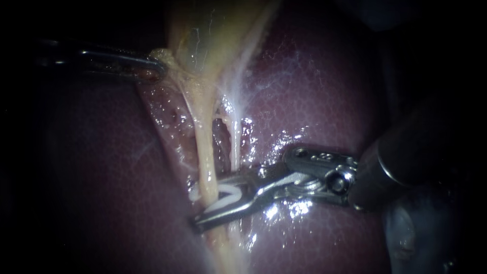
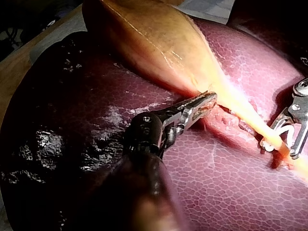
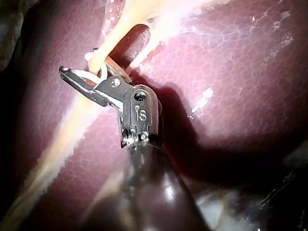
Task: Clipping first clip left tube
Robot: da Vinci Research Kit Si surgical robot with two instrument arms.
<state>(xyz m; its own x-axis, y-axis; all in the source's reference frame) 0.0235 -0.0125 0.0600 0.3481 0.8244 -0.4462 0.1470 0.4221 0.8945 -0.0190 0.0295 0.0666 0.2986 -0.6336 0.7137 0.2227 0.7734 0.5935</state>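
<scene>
Around the left tube (image 1: 205,152), right instrument (image 1: 215,204) grips a clip (image 1: 229,194), jaws apart; left instrument (image 1: 160,68) clamps gallbladder (image 1: 203,30).

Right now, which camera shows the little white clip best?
The endoscope view: the white V-shaped plastic clip straddles the pale left tube, both arms plain. The left wrist view shows it small; in the right wrist view the metal right instrument hides part.

The right instrument (image 1: 210,203) has a dark, glossy round shaft and a bright steel wrist with a round pivot screw (small stamped marks sit beside it), tapering to a long slim tip. The left instrument (image 2: 209,98) is dark-shafted with a short silvery tip.
</scene>
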